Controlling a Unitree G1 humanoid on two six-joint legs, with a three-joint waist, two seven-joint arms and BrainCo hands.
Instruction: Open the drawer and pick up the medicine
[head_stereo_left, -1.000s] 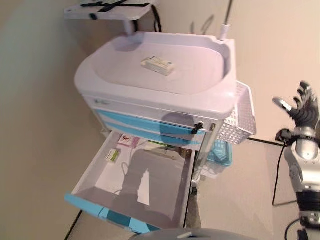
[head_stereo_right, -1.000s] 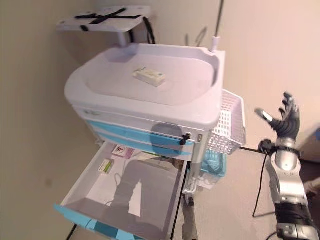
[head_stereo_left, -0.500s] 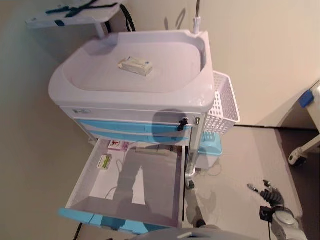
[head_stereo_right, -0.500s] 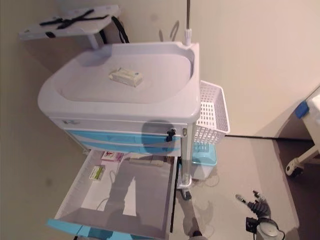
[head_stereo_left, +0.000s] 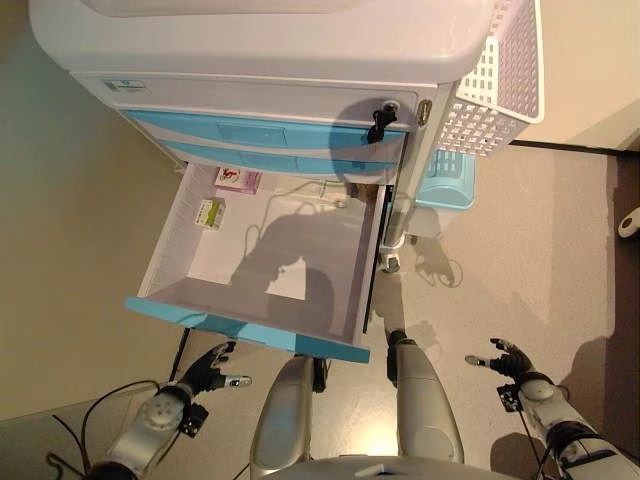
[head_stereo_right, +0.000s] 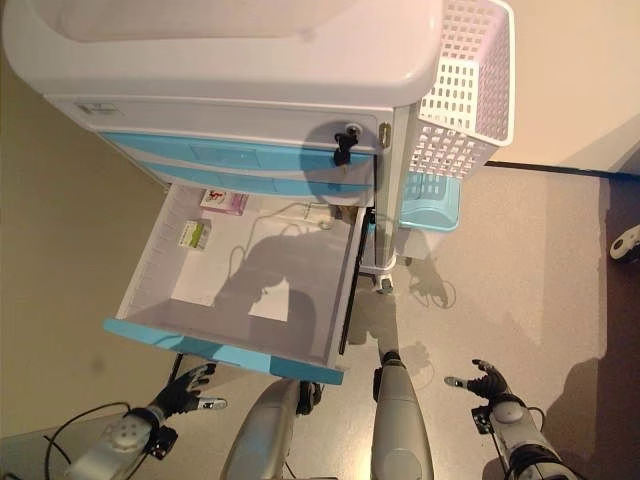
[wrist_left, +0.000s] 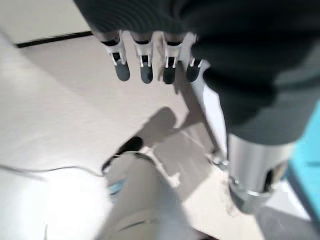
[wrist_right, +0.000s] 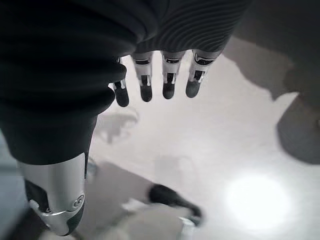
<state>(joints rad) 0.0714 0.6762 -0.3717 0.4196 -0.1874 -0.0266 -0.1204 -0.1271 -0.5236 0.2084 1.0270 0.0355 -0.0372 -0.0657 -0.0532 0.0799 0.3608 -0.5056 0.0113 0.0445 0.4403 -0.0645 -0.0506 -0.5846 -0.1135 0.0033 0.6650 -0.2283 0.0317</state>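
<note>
Left eye view: the white medical cart with light-blue drawer fronts (head_stereo_left: 300, 60) stands ahead; its lowest drawer, a white tray with a blue front edge (head_stereo_left: 245, 332), is pulled well out. Inside, at the far corner on the robot's left, lie a small green-and-white medicine box (head_stereo_left: 210, 213) and, just behind it, a pink-and-white packet (head_stereo_left: 237, 180); a thin white cord (head_stereo_left: 300, 192) curls along the back. A white perforated basket (head_stereo_left: 495, 85) hangs on the cart's right side, with a light-blue bin (head_stereo_left: 446, 182) on the floor below it.

Hands in this view: the left hand (head_stereo_left: 206, 372) hangs low, below the drawer's front edge, fingers loosely spread and holding nothing. The right hand (head_stereo_left: 510, 361) hangs low over the grey floor (head_stereo_left: 520, 260), well apart from the cart, likewise spread and empty.

Right eye view: the same layout; both hands sit nearer the robot than the drawer, neither reaching into it.

Left wrist view: the fingers (wrist_left: 144, 65) point straight out over the floor, nothing between them and the thumb.

Right wrist view: the fingers (wrist_right: 167, 80) are straight over bare floor, nothing held.

Progress: the opening step looks done, since the drawer stands wide. The pick-up is left: the medicine lies untouched in the drawer's far left corner, and a hand, probably the left, must reach in for it.
</note>
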